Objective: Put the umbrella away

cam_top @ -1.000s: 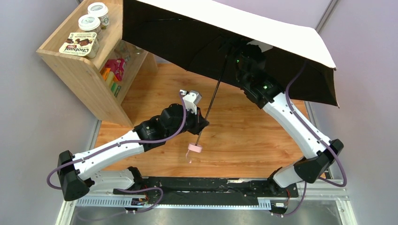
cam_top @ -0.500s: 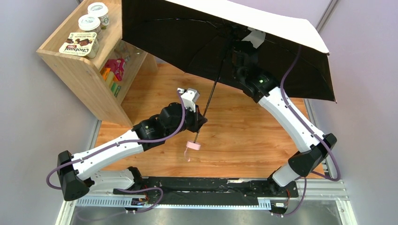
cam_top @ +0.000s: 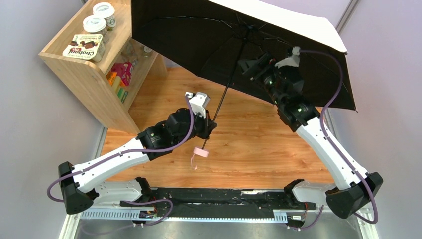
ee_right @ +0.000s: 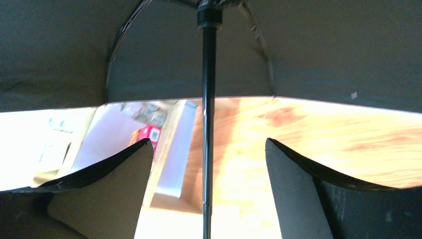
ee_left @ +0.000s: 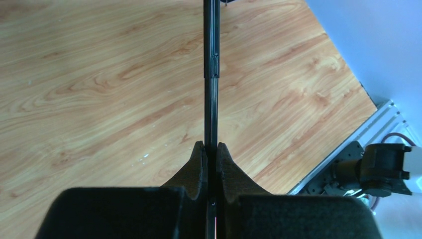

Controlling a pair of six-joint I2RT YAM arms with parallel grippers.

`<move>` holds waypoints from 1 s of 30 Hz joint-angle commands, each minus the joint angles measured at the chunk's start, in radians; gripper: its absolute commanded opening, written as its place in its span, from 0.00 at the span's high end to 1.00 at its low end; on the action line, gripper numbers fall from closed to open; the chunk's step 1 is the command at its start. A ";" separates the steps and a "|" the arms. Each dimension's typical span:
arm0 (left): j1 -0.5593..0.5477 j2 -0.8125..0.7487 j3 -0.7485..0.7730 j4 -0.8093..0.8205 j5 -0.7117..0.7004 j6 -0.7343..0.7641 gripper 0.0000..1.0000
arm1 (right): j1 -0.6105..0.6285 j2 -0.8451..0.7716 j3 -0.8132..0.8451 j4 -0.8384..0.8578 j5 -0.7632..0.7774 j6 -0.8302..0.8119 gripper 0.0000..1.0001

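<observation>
Umbrella (cam_top: pixel 199 35) canopy cropped up top (underside black); L gripper (ee_left: pixel 210 147) clamps shaft (ee_left: pixel 211 74), R gripper (ee_right: pixel 208 143) agape.

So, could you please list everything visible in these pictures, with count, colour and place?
umbrella: one, open, black underside, pale top, above the table
umbrella shaft: one, black, tilted
umbrella handle: one, pink, at the shaft's lower end
shelf: one, light wood, far left
tubs: two, white lids, on top of the shelf
Chobani pack: one, white and brown, on top of the shelf
packets: several, red and green, inside the shelf
table: one, brown wood, under everything
left end effector: one, black, shut on the umbrella shaft
right end effector: one, black, open around the shaft without touching it, under the open umbrella
</observation>
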State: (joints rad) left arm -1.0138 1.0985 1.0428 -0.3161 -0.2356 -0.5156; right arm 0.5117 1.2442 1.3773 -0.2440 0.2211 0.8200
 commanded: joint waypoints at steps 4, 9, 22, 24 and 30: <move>-0.002 -0.040 0.056 0.048 -0.038 0.088 1.00 | 0.014 0.023 -0.260 0.495 -0.330 0.156 0.20; -0.005 -0.051 0.017 0.058 -0.018 0.069 1.00 | 0.030 0.081 -0.296 0.615 -0.362 0.145 0.40; -0.009 -0.169 -0.065 0.121 0.152 -0.050 0.54 | -0.016 0.012 -0.506 1.210 -0.620 0.203 1.00; -0.008 -0.193 -0.090 0.167 0.195 -0.093 0.36 | -0.035 0.017 -0.529 1.369 -0.683 0.272 1.00; -0.005 -0.193 -0.119 0.255 0.259 -0.147 0.26 | -0.033 0.003 -0.554 1.589 -0.784 0.401 1.00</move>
State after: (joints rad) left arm -1.0195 0.8932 0.9367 -0.1616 -0.0448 -0.6075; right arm 0.4706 1.3018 0.8101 0.9588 -0.4324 1.1191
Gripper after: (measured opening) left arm 0.732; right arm 0.096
